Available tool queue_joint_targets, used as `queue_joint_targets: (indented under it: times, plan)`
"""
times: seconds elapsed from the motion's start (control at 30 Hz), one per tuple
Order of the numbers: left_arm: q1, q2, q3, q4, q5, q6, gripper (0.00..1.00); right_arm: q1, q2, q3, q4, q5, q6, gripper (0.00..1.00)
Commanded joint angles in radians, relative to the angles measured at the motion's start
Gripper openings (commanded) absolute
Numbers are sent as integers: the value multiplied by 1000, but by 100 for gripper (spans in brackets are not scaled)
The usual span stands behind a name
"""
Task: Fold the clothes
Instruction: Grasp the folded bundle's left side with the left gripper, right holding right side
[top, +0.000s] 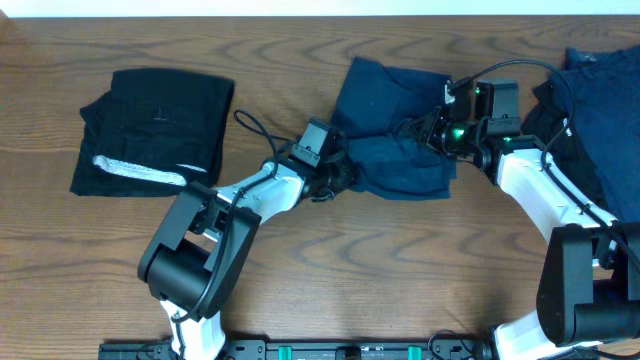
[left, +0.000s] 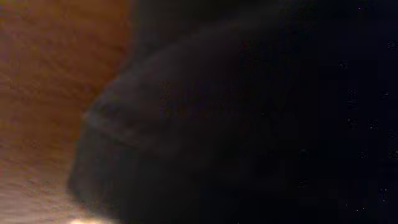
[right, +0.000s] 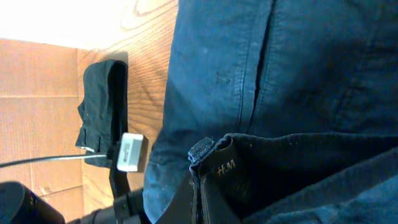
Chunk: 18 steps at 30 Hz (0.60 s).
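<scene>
Navy garment (right: 298, 74), centre: part-folded, left gripper (top: 342, 176) and right gripper (right: 204, 168) both clamped on it | black piece (top: 155, 125), far left: folded | dark heap (top: 600, 110), right: apparently awaiting folding

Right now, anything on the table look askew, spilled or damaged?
Nothing spilled or damaged. The navy garment at centre is only half folded, its lower part bunched and rumpled. The folded black piece on the left lies at a slant, with a whitish band showing along its lower edge.
</scene>
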Motion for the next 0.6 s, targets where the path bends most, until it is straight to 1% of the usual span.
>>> queue_joint_targets:
  times: [0.0,0.13,0.33,0.57]
  plan:
    - [34,21,-2,0,-115,-12,6,11,-38,19,-2,-34,-61,1]
    - [65,21,-2,-7,-144,-4,6,11,-73,21,-4,-33,-129,1]
    - [124,21,-2,-6,-188,69,6,11,-120,21,-24,-16,-188,1]
    - [181,21,-2,2,-188,75,6,15,-125,20,-184,54,-273,1]
